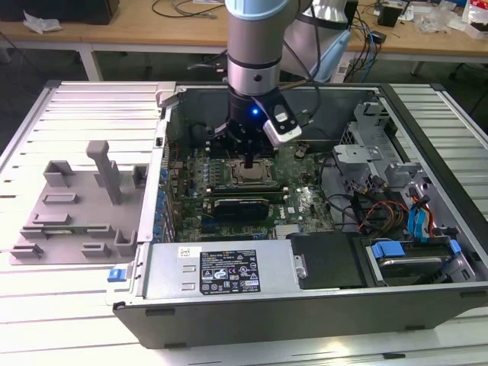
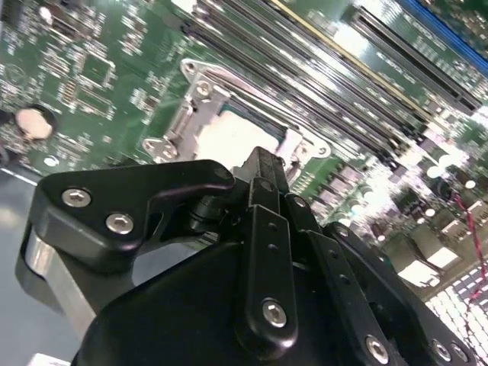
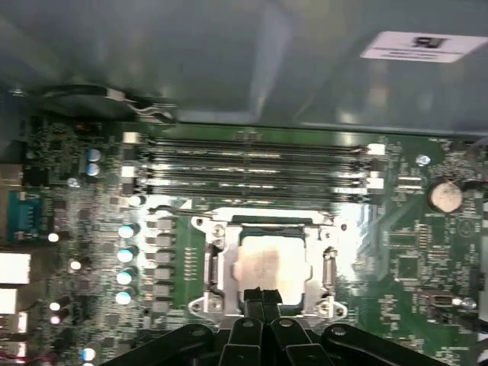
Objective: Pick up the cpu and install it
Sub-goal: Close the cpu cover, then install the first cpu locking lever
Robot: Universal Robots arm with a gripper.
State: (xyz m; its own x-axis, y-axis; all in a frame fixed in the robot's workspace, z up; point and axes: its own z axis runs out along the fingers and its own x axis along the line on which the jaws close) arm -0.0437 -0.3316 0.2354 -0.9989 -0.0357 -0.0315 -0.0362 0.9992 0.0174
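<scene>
The cpu [image 3: 268, 259], a small square chip with a shiny silver top, lies flat inside the metal socket frame [image 3: 215, 268] on the green motherboard [image 3: 396, 252]. In the second wrist view the cpu [image 2: 232, 141] shows just past the black fingertips [image 2: 263, 162]. My gripper [image 3: 261, 294] hangs over the chip's near edge with its two fingers pressed together and nothing between them. In the exterior view the gripper [image 1: 250, 162] stands straight above the socket [image 1: 248, 176], inside the open computer case [image 1: 305, 305].
Rows of memory slots [image 3: 252, 164] run beside the socket. The case holds cables [image 1: 374, 206], a drive cage [image 1: 404, 263] and a power supply [image 1: 221, 271]. A grey plastic tray with upright blocks [image 1: 76, 206] lies on the table at the exterior view's left.
</scene>
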